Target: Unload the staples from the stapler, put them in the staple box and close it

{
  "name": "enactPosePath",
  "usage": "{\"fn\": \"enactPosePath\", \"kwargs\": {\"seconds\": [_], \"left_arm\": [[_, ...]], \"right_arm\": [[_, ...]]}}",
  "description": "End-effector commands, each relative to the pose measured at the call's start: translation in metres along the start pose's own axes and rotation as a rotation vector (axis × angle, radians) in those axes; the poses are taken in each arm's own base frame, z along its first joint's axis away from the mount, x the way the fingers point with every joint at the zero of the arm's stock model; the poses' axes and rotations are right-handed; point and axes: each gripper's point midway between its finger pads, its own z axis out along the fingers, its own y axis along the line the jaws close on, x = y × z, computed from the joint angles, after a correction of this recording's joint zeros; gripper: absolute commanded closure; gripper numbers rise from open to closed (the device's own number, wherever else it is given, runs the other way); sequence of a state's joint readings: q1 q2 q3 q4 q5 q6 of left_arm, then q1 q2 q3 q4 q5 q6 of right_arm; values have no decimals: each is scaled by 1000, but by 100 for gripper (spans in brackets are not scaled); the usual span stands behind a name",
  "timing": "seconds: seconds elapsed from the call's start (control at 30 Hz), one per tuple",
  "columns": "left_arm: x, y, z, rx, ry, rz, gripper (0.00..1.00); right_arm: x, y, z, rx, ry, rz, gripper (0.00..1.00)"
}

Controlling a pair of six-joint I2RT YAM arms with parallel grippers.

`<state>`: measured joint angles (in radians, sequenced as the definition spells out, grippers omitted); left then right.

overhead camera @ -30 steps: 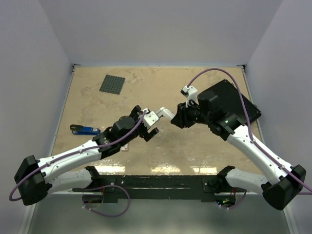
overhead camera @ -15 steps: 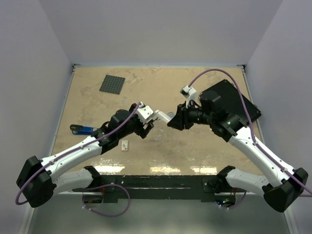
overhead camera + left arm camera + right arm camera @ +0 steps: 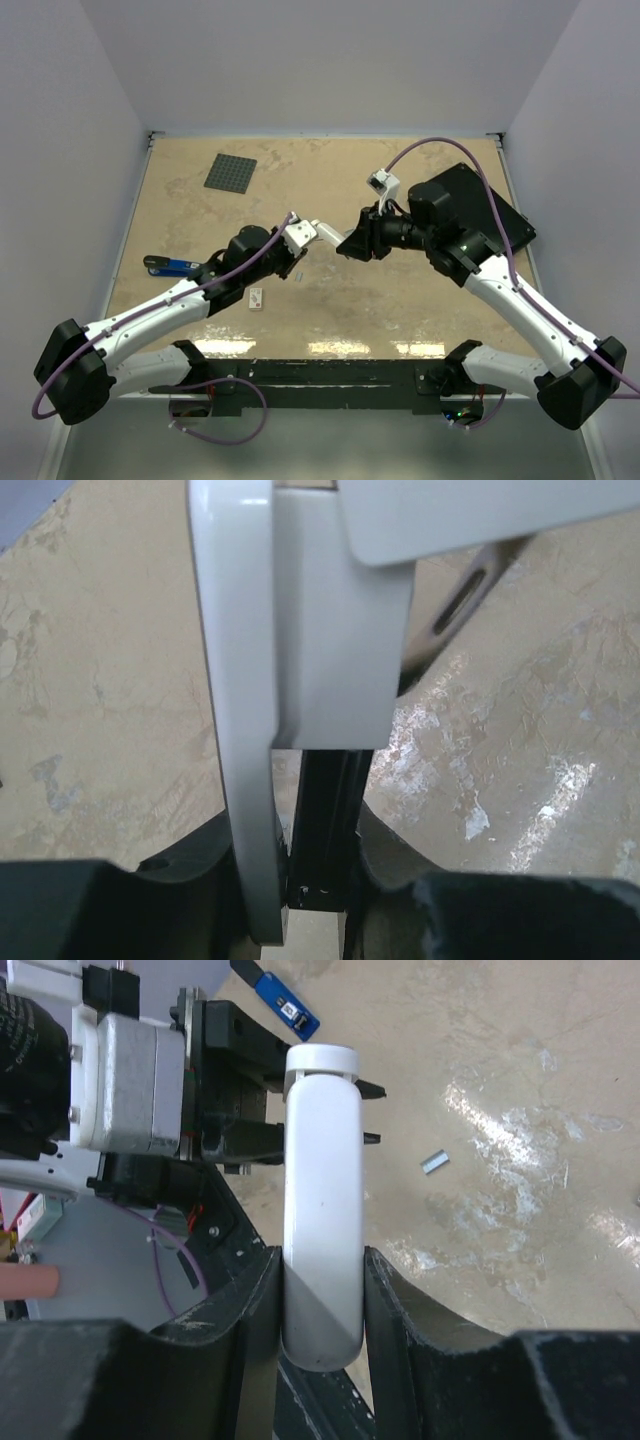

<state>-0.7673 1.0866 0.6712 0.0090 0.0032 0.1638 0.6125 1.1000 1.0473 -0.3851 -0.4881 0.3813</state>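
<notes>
- Progress: one short strip of staples (image 3: 435,1162) lies loose on the table (image 3: 420,300), below the two grippers. By this sign at least part of the load is out.
- The stapler (image 3: 176,266) is held above the table, between the two grippers. Both grippers hold it. Whether staples are left inside it cannot be told.
- The right gripper (image 3: 322,1295) clamps one end of the white stapler (image 3: 322,1160), with a finger pressed to each side.
- The left gripper (image 3: 300,865) closes around the other end of the stapler. Its fingers flank a white plate and a black rail.
- The stapler hangs above the table between the two arms.
- Judgement: checking the stapler's rail, and clearing it if needed, is not yet done.
- Materials: the stapler is white, with a black rail. The staples are grey, bright metal. The stapler is smooth, glossy and white, with a rounded end.
- The table is beige and mottled, with glossy patches.
- Other items: a small white block (image 3: 257,297), a studded grey plate (image 3: 230,172) and a flat black box (image 3: 508,228).
</notes>
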Motion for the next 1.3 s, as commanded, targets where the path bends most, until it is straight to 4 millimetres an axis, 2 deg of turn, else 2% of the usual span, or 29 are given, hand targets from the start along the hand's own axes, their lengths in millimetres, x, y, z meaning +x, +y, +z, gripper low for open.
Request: {"fn": "enactPosePath", "kwargs": {"seconds": [0.0, 0.03, 0.07, 0.13, 0.17, 0.27, 0.4, 0.57, 0.63, 0.73, 0.77, 0.97, 1.1, 1.27], "left_arm": [[-25, 9, -6, -33, -82, -32, 93], [-26, 9, -5, -35, -85, -41, 96], [-27, 8, -3, -32, -86, -79, 100], [-33, 8, -2, -35, -91, -153, 100], [-33, 10, -2, -39, -92, -163, 100], [-45, 2, -5, -3, -148, -286, 100], [-44, -1, -9, 9, -156, -419, 100], [-40, -5, -10, 9, -128, -581, 100], [-47, -7, -14, 16, -145, -647, 100], [-52, -10, -17, 38, -161, -691, 100], [-51, -10, -17, 36, -154, -708, 100], [-53, -13, -10, 37, -93, -792, 100], [-57, -24, -12, 99, -83, -821, 100], [-67, -40, -19, 208, -102, -833, 100]], "right_arm": [[-25, 2, -2, 7, -74, 16, 89], [-32, 3, -3, 10, -97, 26, 81], [-41, 7, -3, 3, -127, 30, 77], [-57, 12, -7, 2, -180, 56, 69], [-64, 13, -9, 9, -209, 57, 59], [-83, 3, -14, 88, -287, 79, 52], [-86, -2, -18, 129, -299, 69, 39], [-92, -3, -34, 172, -348, 69, 38], [-97, 3, -45, 174, -373, 61, 39], [-95, 9, -50, 153, -375, 51, 44], [-97, 19, -52, 107, -385, 34, 45], [-72, 49, -34, -159, -339, 45, 57], [-60, 47, -19, -203, -282, 30, 60], [-70, 42, -10, -189, -294, 16, 67]]}}
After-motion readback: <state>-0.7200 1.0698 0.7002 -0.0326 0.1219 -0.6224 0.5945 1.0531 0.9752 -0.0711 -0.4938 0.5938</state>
